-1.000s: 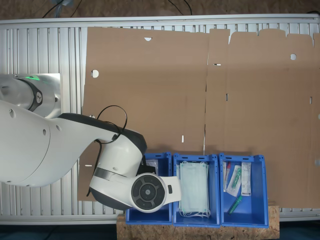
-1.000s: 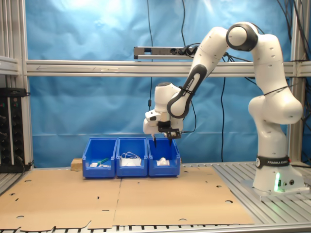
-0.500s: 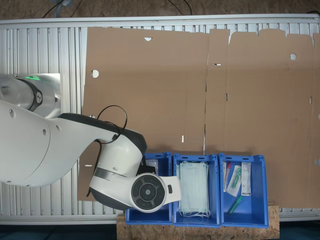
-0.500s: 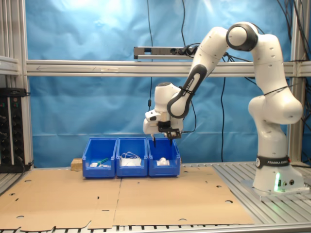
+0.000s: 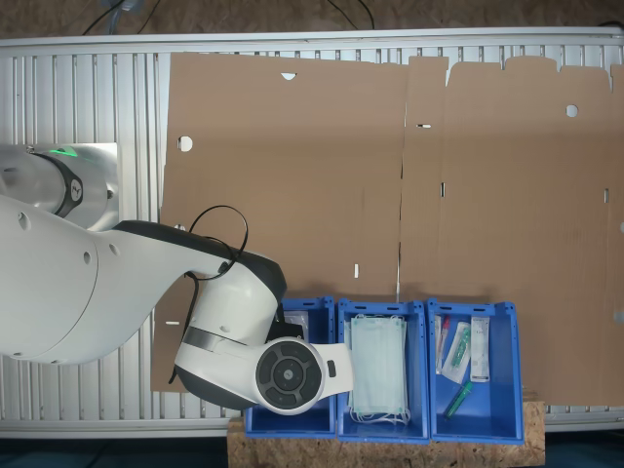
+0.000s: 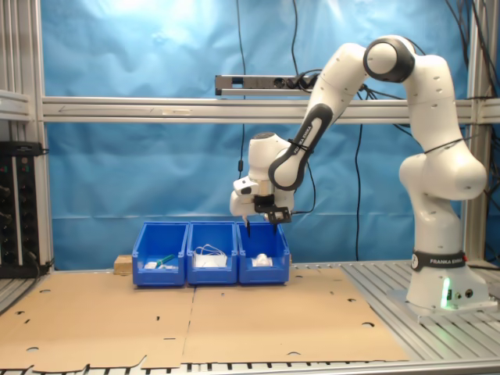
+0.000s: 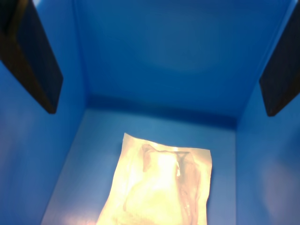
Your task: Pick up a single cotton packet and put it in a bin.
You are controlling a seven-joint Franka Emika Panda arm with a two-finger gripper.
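Note:
My gripper [image 6: 261, 227] hangs open just above the blue bin [image 6: 263, 251] at the second exterior view's right end of the row. Its two dark fingers [image 7: 35, 65] stand wide apart with nothing between them in the wrist view, where the gripper [image 7: 160, 111] looks straight down into the bin. A cotton packet [image 7: 159, 187], clear plastic over a white pad, lies flat on the bin's blue floor [image 7: 154, 126]. One white packet shows inside this bin. In the first exterior view the arm's wrist covers most of the same bin [image 5: 310, 304].
Beside it stand a bin of pale green masks [image 5: 378, 369] [image 6: 211, 255] and a bin of long packets [image 5: 468, 356] [image 6: 161, 255]. Brown cardboard [image 6: 234, 312] covers the table in front. A wooden block [image 6: 121, 264] sits by the bins. Metal frame rails run behind.

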